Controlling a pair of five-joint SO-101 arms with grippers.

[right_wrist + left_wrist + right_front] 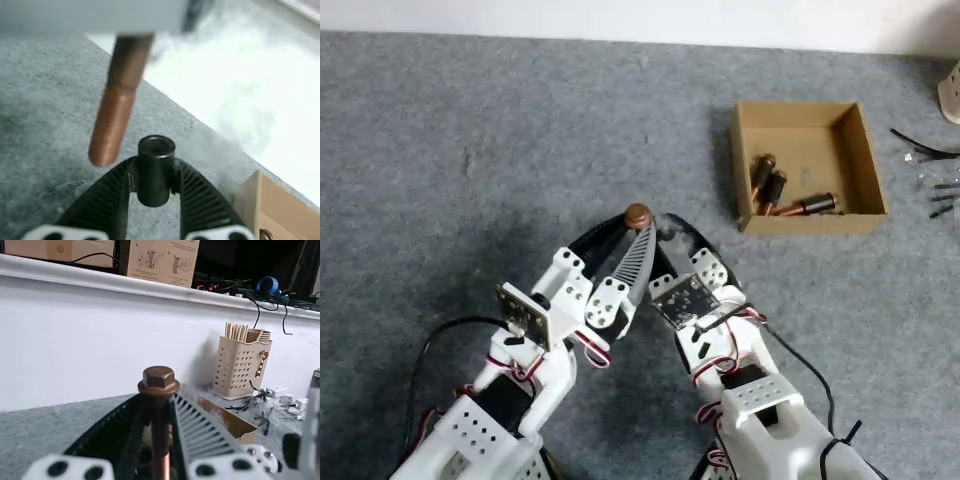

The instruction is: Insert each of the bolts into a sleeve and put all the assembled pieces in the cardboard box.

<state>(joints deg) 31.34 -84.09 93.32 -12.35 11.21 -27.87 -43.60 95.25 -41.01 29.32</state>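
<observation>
"Copper-coloured hex-head metal bolt (158, 381): where does it sit?"

"Upright in the left gripper (159, 405). Its ribbed black fingers (107, 432) are pinched onto the smooth shank just under the six-sided head. In the high view it is near the middle of the frame, above the grey, felt-like table (470, 150)."

"And the right gripper (155, 177)?"

"Clamped around a short black cylindrical sleeve (156, 150) with its round bore facing up. The bolt's threaded end hangs just beside the sleeve's mouth, not inside it."

"The box?"

"A shallow, square brown cardboard box (815, 150) stands in the upper right of the high view, apart from both grippers. Three assembled pieces (773, 188) lie in it, two side by side near its left wall and one along the lower wall."

"Anything behind?"

"A beige perforated plastic holder (242, 367) of wooden sticks stands against a white wall (75, 340)."
</observation>
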